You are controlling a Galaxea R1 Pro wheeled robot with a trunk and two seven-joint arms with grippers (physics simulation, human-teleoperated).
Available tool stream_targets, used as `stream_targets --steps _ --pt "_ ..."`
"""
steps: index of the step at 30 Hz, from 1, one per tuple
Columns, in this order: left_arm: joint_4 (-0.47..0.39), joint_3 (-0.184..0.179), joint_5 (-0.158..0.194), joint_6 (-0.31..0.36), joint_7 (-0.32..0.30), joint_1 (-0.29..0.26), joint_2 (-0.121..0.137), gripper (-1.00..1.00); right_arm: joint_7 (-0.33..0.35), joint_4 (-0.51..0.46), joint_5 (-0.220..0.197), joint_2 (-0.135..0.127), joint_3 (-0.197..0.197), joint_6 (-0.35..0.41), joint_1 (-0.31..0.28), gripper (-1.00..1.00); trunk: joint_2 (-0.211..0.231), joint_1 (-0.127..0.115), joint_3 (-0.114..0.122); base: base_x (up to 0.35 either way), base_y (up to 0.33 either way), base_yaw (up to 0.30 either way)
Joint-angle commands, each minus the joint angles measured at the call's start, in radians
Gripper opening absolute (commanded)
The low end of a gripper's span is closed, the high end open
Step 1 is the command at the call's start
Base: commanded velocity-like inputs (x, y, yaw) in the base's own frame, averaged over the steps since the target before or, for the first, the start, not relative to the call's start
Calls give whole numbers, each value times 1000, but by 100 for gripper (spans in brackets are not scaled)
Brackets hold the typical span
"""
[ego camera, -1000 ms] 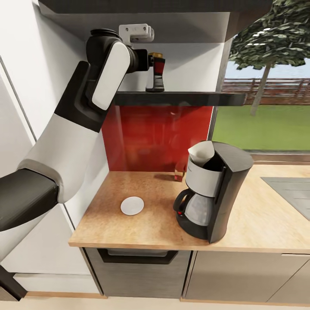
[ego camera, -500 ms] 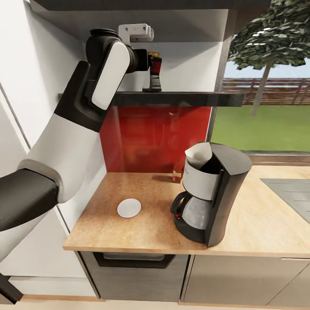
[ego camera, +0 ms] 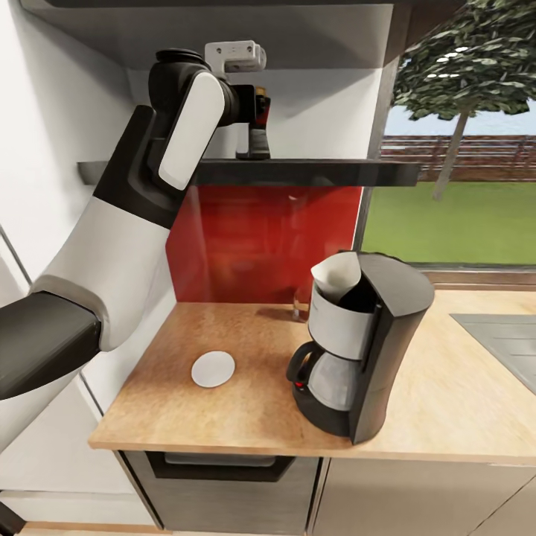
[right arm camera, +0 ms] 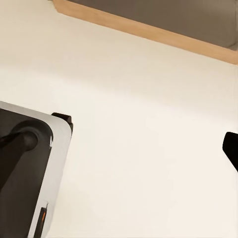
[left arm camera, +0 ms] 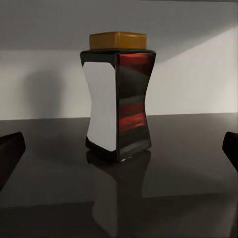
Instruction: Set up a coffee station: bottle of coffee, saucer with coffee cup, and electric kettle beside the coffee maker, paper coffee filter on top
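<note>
The bottle of coffee [left arm camera: 119, 99], dark brown with a yellow cap and white label, stands upright on the glossy black kitchen shelf [ego camera: 313, 173]. My left gripper [left arm camera: 120, 151] is open, its fingertips [left arm camera: 10, 153] wide apart on either side and short of the bottle. In the head view the left gripper [ego camera: 251, 138] is at shelf height and half covers the bottle [ego camera: 261, 104]. On the kitchen countertop [ego camera: 246, 424] stands the coffee maker [ego camera: 380, 342] with the paper coffee filter [ego camera: 339, 274] in its top. The white saucer [ego camera: 213, 368] lies beside it. One of my right gripper's fingertips hangs over pale floor.
A red backsplash [ego camera: 260, 238] runs under the shelf and a thicker grey shelf [ego camera: 223, 18] hangs above it. The grey sink [ego camera: 506, 335] is inset at the right. A window [ego camera: 461, 171] adjoins the shelf. My own base [right arm camera: 25, 168] sits under the right gripper.
The whole head view has shifted, so the camera moved. Against the shelf, my left gripper now sits further right, and more of the bottle is covered by it.
</note>
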Motion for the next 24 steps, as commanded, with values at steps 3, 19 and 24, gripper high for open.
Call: stream_targets --steps 3,19,24 --pt "0 -1 10 1 10 -1 0 100 6 4 2 -1 -9 -5 -2 100 -2 1 -2 143 -14 0" --pt "-13 4 13 -11 -22 3 0 100 33 8 -6 10 -8 -17 25 100 -2 1 -2 50 -2 0" --pt "-13 4 13 -11 -22 3 0 100 33 8 -6 10 -8 -17 25 100 -2 1 -2 0 0 0"
